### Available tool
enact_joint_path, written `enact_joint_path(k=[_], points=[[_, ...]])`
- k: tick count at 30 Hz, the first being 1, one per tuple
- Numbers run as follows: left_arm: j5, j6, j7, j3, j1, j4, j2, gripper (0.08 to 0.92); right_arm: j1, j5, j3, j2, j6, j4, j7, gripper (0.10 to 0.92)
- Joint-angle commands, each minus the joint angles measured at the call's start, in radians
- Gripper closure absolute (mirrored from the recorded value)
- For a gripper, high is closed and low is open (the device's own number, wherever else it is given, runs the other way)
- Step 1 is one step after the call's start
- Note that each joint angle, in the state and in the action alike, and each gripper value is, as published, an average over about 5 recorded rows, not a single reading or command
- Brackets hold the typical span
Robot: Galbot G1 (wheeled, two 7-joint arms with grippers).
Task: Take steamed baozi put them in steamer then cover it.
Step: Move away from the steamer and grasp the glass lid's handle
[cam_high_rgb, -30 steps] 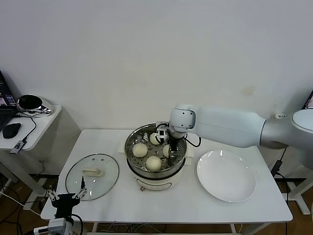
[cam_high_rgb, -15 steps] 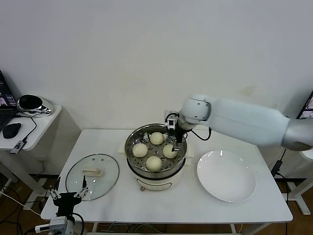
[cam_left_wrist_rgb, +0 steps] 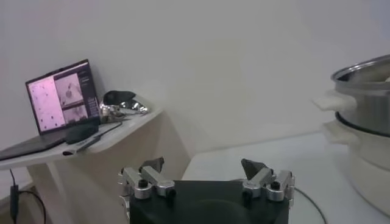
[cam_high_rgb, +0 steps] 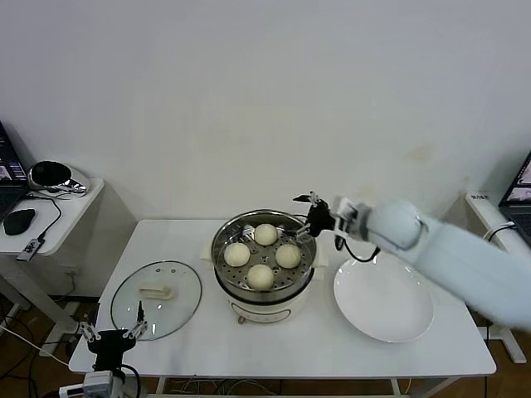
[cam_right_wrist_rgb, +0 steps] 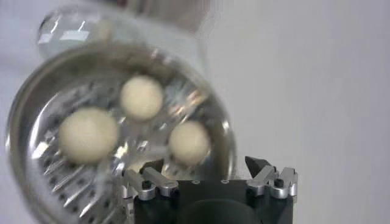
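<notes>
- Head view: the right gripper [cam_high_rgb: 305, 199] is seen raised over the far right rim of the steamer [cam_high_rgb: 303, 274], its fingers spread apart with nothing between them.
- In the right wrist view the same spread, empty state is shown: the two fingertips [cam_right_wrist_rgb: 152, 166] stand apart above the pot, and no bun is pinched.
- Just below and in front of that gripper, the four steamed baozi [cam_high_rgb: 260, 276] are set on the perforated tray inside the steamer, each apart from the gripper; three of them are picked up in the right wrist view [cam_right_wrist_rgb: 88, 135].
- On the near side of the right gripper, beside the steamer, a white plate [cam_high_rgb: 415, 327] is seen bare.
- The loading step is judged complete, since all four buns lie in the pot; the covering step is judged to be in hand and not yet done.
- Well away from the right gripper, across the steamer, the glass lid [cam_high_rgb: 187, 311] is lying flat on the table [cam_high_rgb: 332, 352] with its cream handle [cam_high_rgb: 157, 292] up.
- The left gripper [cam_high_rgb: 110, 335] is held low at the near table edge, just beside the lid, fingers spread and empty, as the left wrist view [cam_left_wrist_rgb: 206, 176] confirms.
- The next move is judged to call for the lid handle to be approached and pinched, the lid to be lifted level, and then centred on the steamer rim.
</notes>
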Motion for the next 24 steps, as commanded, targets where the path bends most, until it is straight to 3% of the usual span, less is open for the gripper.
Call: enact_joint_path(k=[1, 9, 18, 24], points=[[0.103, -0.095, -0.014, 0.03, 0.002, 0.032, -0.02, 0.177, -0.966, -0.285, 0.974, 0.229, 0.457, 0.094, 0.137, 0.203], [0.446, -0.182, -0.042, 0.009, -0.008, 0.098, -0.008, 0.177, -1.201, -0.36, 1.239, 0.542, 0.516, 0.134, 0.071, 0.203], [1.091, -0.176, 0.012, -0.097, 0.004, 0.175, 0.179, 0.177, -1.419, -0.342, 1.423, 0.66, 0.427, 0.253, 0.174, 0.203], [1.313, -0.173, 0.067, -0.048, -0.105, 0.314, 0.257, 0.177, -1.462, -0.331, 1.501, 0.684, 0.41, 0.282, 0.242, 0.203]])
